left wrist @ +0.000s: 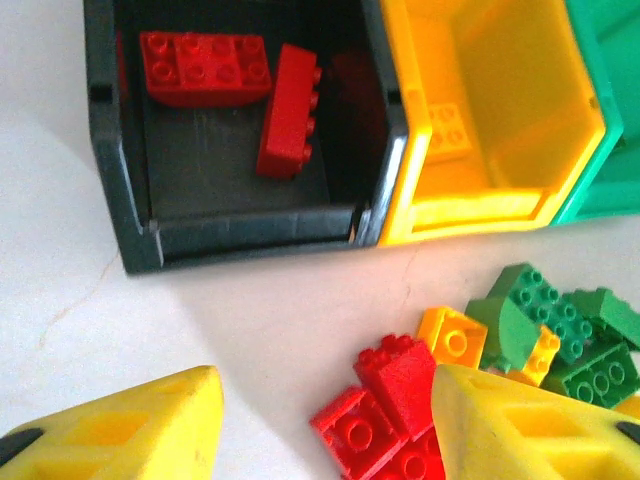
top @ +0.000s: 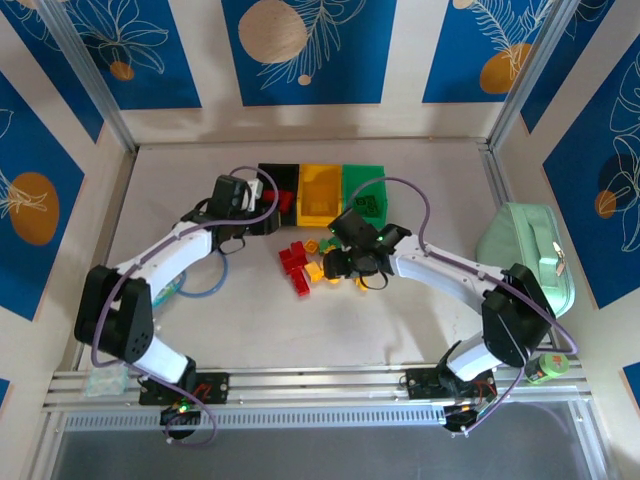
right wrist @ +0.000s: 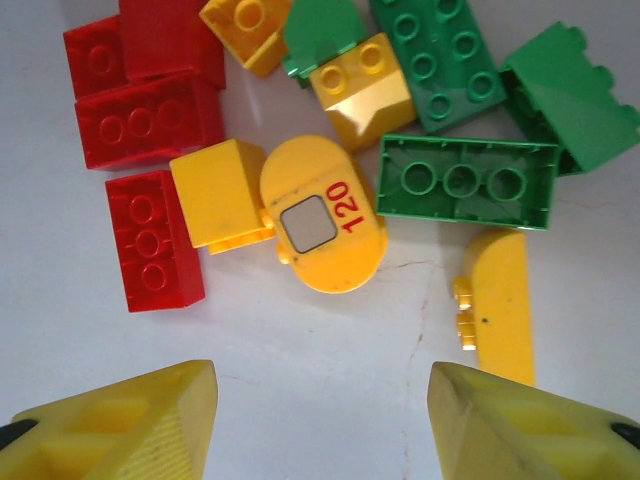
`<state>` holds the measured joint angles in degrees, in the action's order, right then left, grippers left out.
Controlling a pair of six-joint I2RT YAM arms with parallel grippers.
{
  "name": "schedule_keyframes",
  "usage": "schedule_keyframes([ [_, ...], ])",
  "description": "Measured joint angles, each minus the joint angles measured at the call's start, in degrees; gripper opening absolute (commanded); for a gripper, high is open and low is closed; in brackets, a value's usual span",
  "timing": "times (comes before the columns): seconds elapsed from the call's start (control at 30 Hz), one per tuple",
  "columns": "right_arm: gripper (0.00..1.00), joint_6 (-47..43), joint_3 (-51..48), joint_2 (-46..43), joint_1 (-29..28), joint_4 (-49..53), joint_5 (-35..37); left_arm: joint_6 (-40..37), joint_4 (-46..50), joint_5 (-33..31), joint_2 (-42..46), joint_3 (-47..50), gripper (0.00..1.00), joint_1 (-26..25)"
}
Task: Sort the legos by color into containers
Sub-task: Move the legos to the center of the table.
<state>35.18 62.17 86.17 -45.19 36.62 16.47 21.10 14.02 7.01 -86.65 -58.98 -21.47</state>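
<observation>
Three joined containers stand at the back: black bin [top: 272, 180], yellow bin [top: 320, 190], green bin [top: 368, 192]. Two red bricks [left wrist: 205, 68] lie in the black bin [left wrist: 120, 200]. One yellow brick [left wrist: 445, 128] lies in the yellow bin [left wrist: 500, 90]. Loose legos [top: 303, 266] are piled in front of the bins. My left gripper [left wrist: 325, 430] hangs open in front of the black bin, with red bricks [left wrist: 395, 375] beside its right finger. My right gripper [right wrist: 320, 420] is open above bare table, just short of a rounded yellow piece marked 120 [right wrist: 322, 215], red bricks [right wrist: 150, 240] and green bricks [right wrist: 465, 180].
A large mint-green case [top: 525, 255] lies at the right edge of the table. A blue cable loop [top: 205, 285] rests left of the pile. A small green and orange object [top: 545, 368] sits near the right arm's base. Walls close the table on three sides.
</observation>
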Motion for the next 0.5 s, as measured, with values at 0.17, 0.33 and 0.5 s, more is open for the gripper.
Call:
schedule_keyframes([
  [0.17,0.59,-0.2,2.6,3.4,-1.9,1.1,1.4,0.9,-1.7,0.0,4.6,6.6,0.57,0.0],
  [0.33,0.59,-0.8,6.0,7.2,-2.4,2.8,2.0,1.3,-2.7,0.0,9.3,12.3,0.57,0.0],
  [0.5,0.59,-2.6,10.8,12.9,-2.1,4.8,2.1,1.5,-3.8,0.0,13.2,16.7,0.56,0.0],
])
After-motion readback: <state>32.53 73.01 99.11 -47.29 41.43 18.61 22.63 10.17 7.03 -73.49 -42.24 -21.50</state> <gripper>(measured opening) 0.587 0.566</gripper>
